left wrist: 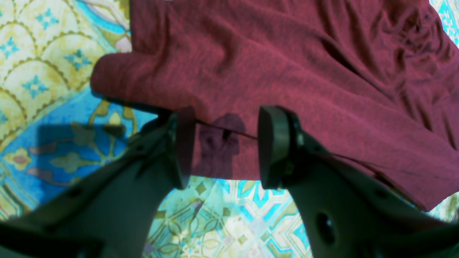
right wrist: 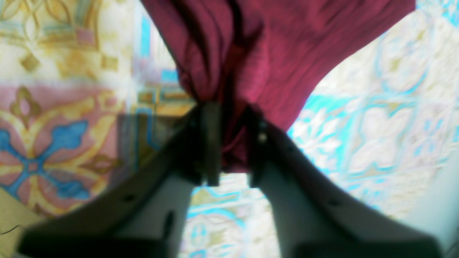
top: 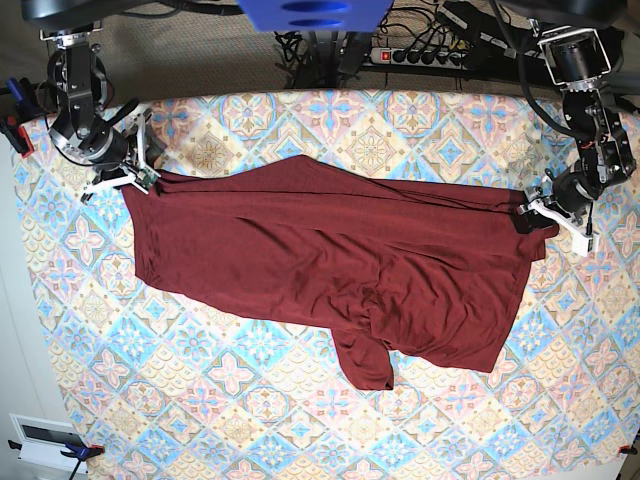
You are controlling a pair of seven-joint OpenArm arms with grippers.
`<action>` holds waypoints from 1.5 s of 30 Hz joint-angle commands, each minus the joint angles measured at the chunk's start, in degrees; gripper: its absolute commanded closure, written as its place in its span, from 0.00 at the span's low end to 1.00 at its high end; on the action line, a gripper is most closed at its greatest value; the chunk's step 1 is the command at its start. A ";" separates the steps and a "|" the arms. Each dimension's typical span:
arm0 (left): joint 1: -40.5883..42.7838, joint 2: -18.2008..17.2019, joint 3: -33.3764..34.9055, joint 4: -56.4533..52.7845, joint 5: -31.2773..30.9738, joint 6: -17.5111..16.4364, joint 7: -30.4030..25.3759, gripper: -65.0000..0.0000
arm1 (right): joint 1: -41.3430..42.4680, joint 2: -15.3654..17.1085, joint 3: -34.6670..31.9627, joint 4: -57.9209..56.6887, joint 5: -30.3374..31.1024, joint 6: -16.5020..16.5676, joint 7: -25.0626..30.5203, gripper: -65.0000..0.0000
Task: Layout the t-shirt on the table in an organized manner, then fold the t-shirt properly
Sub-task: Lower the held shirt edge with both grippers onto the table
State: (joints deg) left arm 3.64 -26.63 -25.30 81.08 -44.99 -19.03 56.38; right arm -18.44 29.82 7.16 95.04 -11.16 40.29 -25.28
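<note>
Well, from the left wrist, the dark maroon, soft knit t-shirt (left wrist: 287, 93) runs across most of the view, its folded edge passing between and beneath the spread fingertips of the black left gripper (left wrist: 226, 147); the jaws stand apart, with nothing clamped between them. A lower layer of maroon fabric shows past that edge, and creases slant across the upper part of the shirt. From the right wrist, somewhat blurred, the shirt narrows into bunched folds between the fingers of the black right gripper (right wrist: 235, 147). Those jaws are near each other with cloth between; whether they grip it firmly, I cannot tell. From the base, the shirt lies spread sideways over the table (top: 230, 410), covered in blue, pink and cream tile patterns. Relative to the shirt, the right gripper is at its far left corner, the left gripper at its right end, and a narrow flap sticks out from its near edge.
</note>
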 commanded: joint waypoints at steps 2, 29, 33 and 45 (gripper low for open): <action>-0.69 -1.02 -0.33 0.81 -0.94 -0.18 -0.95 0.57 | 0.46 1.08 0.53 0.21 0.21 -0.29 0.35 1.00; 0.98 -0.93 -0.33 0.72 -0.68 -0.18 -1.13 0.57 | 18.22 1.17 -3.51 -2.43 0.13 -0.29 -6.94 1.00; 1.59 -0.93 -0.33 0.72 -0.68 -0.18 -1.22 0.57 | 21.82 1.17 -7.91 -6.83 0.13 -0.29 -8.09 1.00; 1.77 -0.93 -0.33 1.16 -2.35 -0.27 -0.86 0.57 | 22.52 1.17 -8.78 -9.11 0.04 -0.29 -8.09 0.77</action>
State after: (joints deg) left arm 6.04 -26.37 -25.26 80.99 -46.04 -19.05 56.29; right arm 3.11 29.85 -2.39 84.58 -11.29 40.34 -34.04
